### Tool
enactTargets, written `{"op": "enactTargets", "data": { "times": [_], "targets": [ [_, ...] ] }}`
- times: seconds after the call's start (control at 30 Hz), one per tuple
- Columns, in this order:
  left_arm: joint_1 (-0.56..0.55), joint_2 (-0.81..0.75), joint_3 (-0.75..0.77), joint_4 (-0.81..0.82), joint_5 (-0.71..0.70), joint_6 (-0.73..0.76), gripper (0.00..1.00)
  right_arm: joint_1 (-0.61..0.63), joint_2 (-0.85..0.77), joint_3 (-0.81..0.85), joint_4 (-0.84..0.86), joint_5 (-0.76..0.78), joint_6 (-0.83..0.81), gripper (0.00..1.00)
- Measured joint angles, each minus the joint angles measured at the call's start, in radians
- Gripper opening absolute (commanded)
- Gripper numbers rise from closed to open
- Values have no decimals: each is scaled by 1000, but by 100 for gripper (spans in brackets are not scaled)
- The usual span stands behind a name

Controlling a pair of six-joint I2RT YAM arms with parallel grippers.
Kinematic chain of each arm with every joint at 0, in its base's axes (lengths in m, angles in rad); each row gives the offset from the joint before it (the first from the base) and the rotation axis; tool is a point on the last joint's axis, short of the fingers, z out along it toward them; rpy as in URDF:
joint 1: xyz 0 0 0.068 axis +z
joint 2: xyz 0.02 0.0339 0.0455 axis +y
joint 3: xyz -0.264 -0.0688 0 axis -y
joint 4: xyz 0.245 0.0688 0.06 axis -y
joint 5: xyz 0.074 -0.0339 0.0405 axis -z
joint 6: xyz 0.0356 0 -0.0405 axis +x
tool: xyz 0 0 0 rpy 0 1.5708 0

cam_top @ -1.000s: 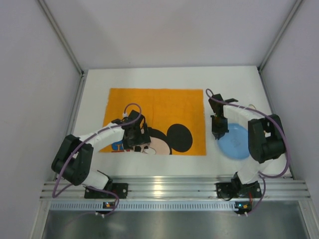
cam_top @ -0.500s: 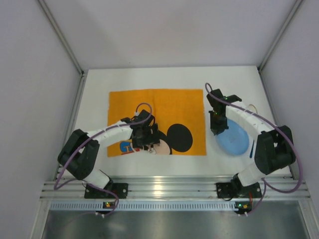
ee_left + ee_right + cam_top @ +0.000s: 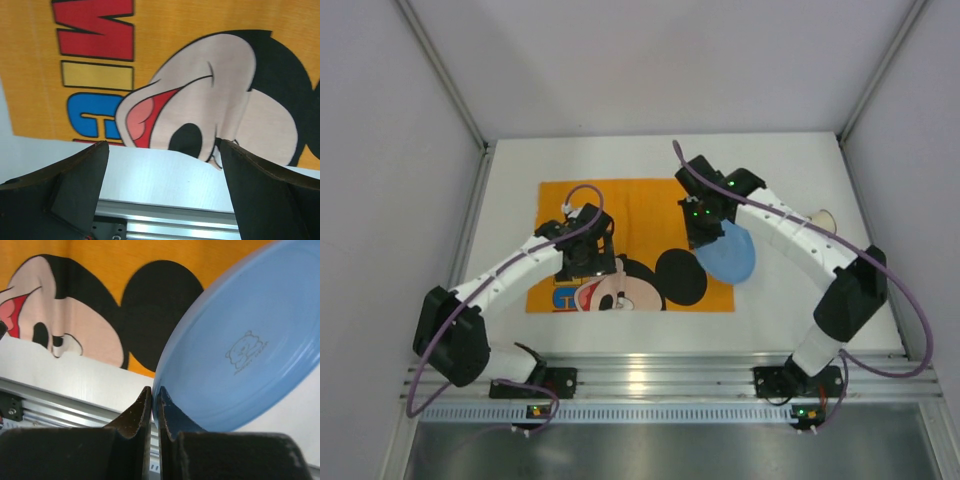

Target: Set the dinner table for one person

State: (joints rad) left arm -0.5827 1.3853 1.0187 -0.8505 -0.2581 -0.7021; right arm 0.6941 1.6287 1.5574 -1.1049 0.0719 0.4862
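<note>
The white dinner table (image 3: 510,190) carries an orange Mickey Mouse placemat (image 3: 640,205), which also shows in the left wrist view (image 3: 200,45) and the right wrist view (image 3: 100,260). My right gripper (image 3: 704,236) is shut on the rim of a blue plate (image 3: 732,254). It holds the plate tilted and lifted over the placemat's right edge. In the right wrist view the jaws (image 3: 156,401) pinch the plate's edge (image 3: 240,355). My left gripper (image 3: 586,256) is open and empty above the placemat's lower left part, near its front edge (image 3: 165,165).
A small beige object (image 3: 824,217) sits on the table at the far right, partly hidden behind my right arm. The aluminium rail (image 3: 650,378) runs along the table's near edge. Grey walls close in the left, right and back sides.
My right gripper has lifted the blue plate off the table and carried it left and away, over the placemat's right edge. My left gripper has shifted slightly left and stayed open.
</note>
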Motion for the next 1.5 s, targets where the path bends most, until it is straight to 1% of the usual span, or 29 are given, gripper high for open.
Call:
{"op": "enactTargets", "data": {
  "times": [0.17, 0.3, 0.4, 0.47, 0.63, 0.77, 0.9, 1.03, 1.17, 1.27, 1.37, 1.5],
  "targets": [
    [71, -97, -27, -70, -34, -2, 98, 114, 244, 237, 21, -27, -13, 0],
    [87, -192, -46, -117, -47, -10, 98, 173, 429, 391, 25, -65, -23, 0],
    [87, -241, -58, -150, -47, -19, 98, 190, 529, 464, 34, -94, -30, 0],
    [87, -272, -62, -172, -47, -28, 98, 193, 565, 484, 43, -105, -34, 0],
    [87, -349, -65, -202, -62, -45, 98, 183, 575, 465, 90, -124, -40, 0],
    [87, -388, -66, -235, -77, -59, 98, 153, 530, 283, 213, -144, -42, 0],
    [87, -417, -77, -250, -81, -66, 98, 98, 481, 88, 288, -145, -45, 0],
    [87, -425, -79, -252, -81, -67, 98, 56, 417, -6, 335, -164, -38, 0],
    [87, -406, -79, -252, -81, -66, 98, 49, 410, -23, 346, -166, -41, 0],
    [87, -394, -79, -251, -81, -65, 98, 49, 407, -3, 321, -156, -41, 0],
    [87, -395, -79, -252, -81, -63, 98, 50, 407, 64, 254, -135, -41, 0],
    [87, -396, -79, -252, -81, -62, 98, 55, 408, 193, 186, -121, -40, 0]
  ]
}}
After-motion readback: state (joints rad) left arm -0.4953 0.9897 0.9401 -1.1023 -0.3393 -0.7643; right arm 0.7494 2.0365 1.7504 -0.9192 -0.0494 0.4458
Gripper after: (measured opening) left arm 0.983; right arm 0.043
